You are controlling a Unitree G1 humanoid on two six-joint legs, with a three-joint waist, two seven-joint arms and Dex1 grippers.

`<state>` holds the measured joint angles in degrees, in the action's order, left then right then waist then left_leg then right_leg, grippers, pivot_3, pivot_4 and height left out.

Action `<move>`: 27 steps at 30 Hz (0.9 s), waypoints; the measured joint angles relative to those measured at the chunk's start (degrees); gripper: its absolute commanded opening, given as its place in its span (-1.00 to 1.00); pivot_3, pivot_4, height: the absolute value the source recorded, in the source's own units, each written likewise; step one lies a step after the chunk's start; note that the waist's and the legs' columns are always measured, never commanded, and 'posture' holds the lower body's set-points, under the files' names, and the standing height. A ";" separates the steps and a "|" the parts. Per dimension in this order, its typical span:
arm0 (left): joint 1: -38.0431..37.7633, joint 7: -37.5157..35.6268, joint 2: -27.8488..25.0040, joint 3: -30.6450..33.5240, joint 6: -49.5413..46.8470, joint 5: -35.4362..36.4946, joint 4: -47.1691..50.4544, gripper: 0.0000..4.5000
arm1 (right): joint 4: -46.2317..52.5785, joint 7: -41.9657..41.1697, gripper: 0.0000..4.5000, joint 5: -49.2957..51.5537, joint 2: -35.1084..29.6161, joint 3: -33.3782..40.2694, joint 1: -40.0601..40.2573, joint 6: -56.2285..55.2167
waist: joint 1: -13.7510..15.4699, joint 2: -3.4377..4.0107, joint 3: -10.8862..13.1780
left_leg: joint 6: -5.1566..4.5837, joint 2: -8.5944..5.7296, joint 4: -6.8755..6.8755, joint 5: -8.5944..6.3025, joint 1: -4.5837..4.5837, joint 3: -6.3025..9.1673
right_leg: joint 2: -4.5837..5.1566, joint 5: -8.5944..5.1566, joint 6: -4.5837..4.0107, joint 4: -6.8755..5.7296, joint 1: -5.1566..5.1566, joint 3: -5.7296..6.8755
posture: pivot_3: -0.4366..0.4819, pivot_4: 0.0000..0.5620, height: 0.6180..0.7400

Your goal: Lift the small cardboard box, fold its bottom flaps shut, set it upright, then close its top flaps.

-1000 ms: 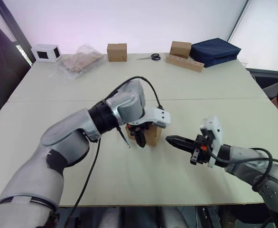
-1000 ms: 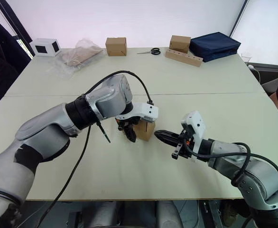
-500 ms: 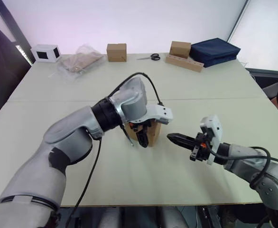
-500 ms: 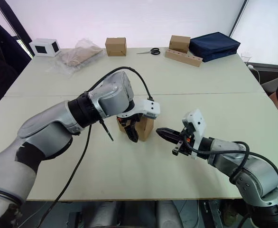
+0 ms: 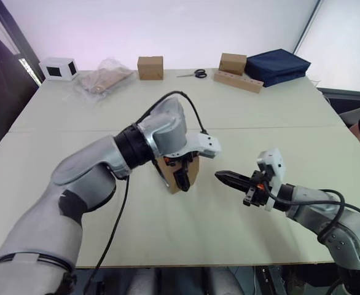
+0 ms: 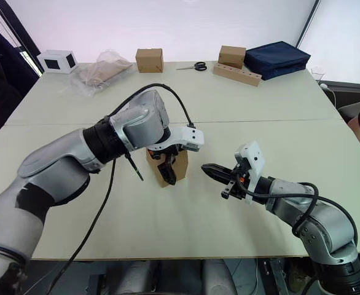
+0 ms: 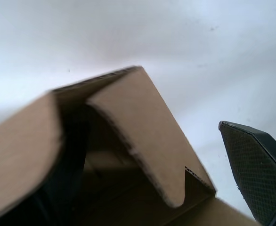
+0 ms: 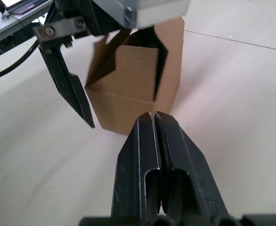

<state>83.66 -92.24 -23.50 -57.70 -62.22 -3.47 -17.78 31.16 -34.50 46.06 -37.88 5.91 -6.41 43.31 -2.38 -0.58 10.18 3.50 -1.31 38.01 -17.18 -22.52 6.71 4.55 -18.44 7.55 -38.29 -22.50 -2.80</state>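
The small cardboard box (image 5: 181, 174) is plain brown and stands tilted at the table's middle, its upper flaps loose. My left gripper (image 6: 166, 173) comes down over it from above and is open. In the right wrist view one of its fingers (image 8: 71, 84) stands clear of the box (image 8: 124, 89), while the other reaches into the box's open end. In the left wrist view the open end of the box (image 7: 128, 122) shows a folded-in flap. My right gripper (image 5: 224, 177) is shut and empty, pointing at the box from a short way to its right.
Along the far edge lie a white box with a dark window (image 5: 59, 68), a plastic-wrapped cardboard stack (image 5: 104, 77), a brown box (image 5: 151, 67), scissors (image 5: 196, 74), another brown box (image 5: 233, 62) on a wooden block (image 5: 239, 81), and a navy bag (image 5: 278, 65).
The box has tipped over further and shifted a little to the left together with my left gripper. My right gripper has stayed almost in place.
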 measured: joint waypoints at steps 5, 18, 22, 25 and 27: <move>4.76 -0.06 -3.87 0.39 -2.94 4.40 1.51 0.98 | 0.00 -0.71 -1.00 0.09 0.16 0.00 -0.08 0.10 | -0.02 0.02 -0.01 | 0.00 0.00 0.00 0.00 0.02 0.00 | 0.00 0.00 0.00 0.00 0.03 0.00 | -0.05 -0.47 1.00; 9.12 2.64 -8.26 15.43 -6.18 13.97 -3.54 0.98 | 4.65 -1.64 -1.00 1.85 -0.67 -1.34 -1.65 3.92 | -0.21 0.06 -0.02 | 0.00 0.00 0.03 0.00 0.03 0.00 | 0.00 -0.01 0.00 -0.06 -0.01 0.00 | -0.05 -0.47 1.00; 8.45 5.81 -9.92 21.29 -7.08 14.81 -9.01 0.76 | 5.55 -1.23 -1.00 3.14 -0.63 -3.00 -1.65 5.43 | -0.22 0.06 -0.02 | 0.00 0.01 0.02 0.00 0.02 0.00 | -0.01 -0.01 0.00 -0.10 -0.06 0.00 | -0.05 -0.47 1.00; 6.00 10.88 -10.28 26.50 -5.25 14.68 -12.08 0.36 | 7.62 -0.13 -1.00 4.55 0.17 -4.34 -2.35 6.68 | -0.12 0.06 -0.02 | 0.01 0.00 0.05 0.01 0.02 0.00 | 0.03 -0.01 0.00 -0.10 -0.04 0.00 | -0.05 -0.47 1.00; 2.85 15.42 -11.72 30.49 -2.51 14.08 -14.29 0.02 | 9.33 1.37 -1.00 5.17 1.50 -6.71 -3.11 7.50 | -0.26 0.08 -0.03 | 0.03 0.01 0.05 0.02 0.04 0.01 | 0.03 -0.01 0.00 -0.14 -0.07 -0.01 | -0.05 -0.47 1.00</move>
<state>86.51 -76.82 -35.22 -27.21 -64.73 10.62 -32.07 40.49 -33.13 51.23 -36.38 -0.81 -9.53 50.81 -2.64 -0.50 10.14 3.53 -1.30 38.06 -17.16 -22.48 6.72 4.58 -18.45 7.55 -38.43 -22.57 -2.81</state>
